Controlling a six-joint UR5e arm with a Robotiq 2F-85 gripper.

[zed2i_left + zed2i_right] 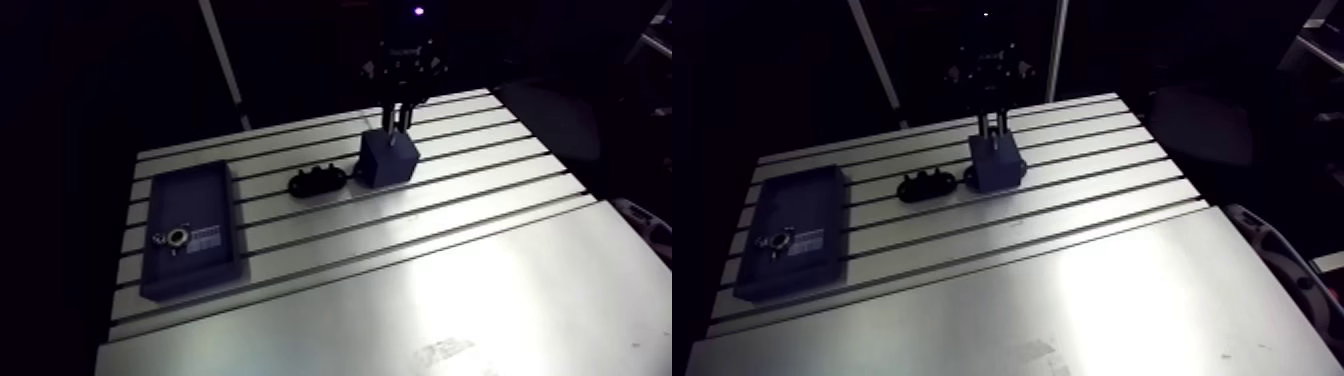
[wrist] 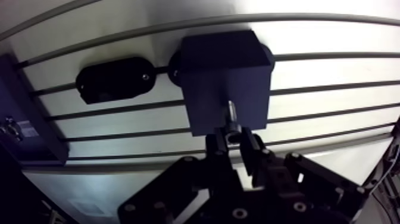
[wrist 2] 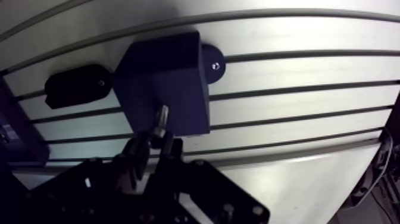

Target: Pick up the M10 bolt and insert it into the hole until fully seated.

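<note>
Robotics lab bench: slotted alu table [image 1: 480, 290] w/ dark fixture block [image 1: 390, 160], parts tray [image 1: 195, 200].

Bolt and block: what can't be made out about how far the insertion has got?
The hole in the block: wrist view, lost on the dark face under the bolt's tip; depth cannot be told.
Bolt head: wrist view, hidden between the gripper's fingers.
Bolt in the arm view: too small and dark below the gripper.
Tray: cut off in the wrist view; its small ringed part is too small to name.
</note>
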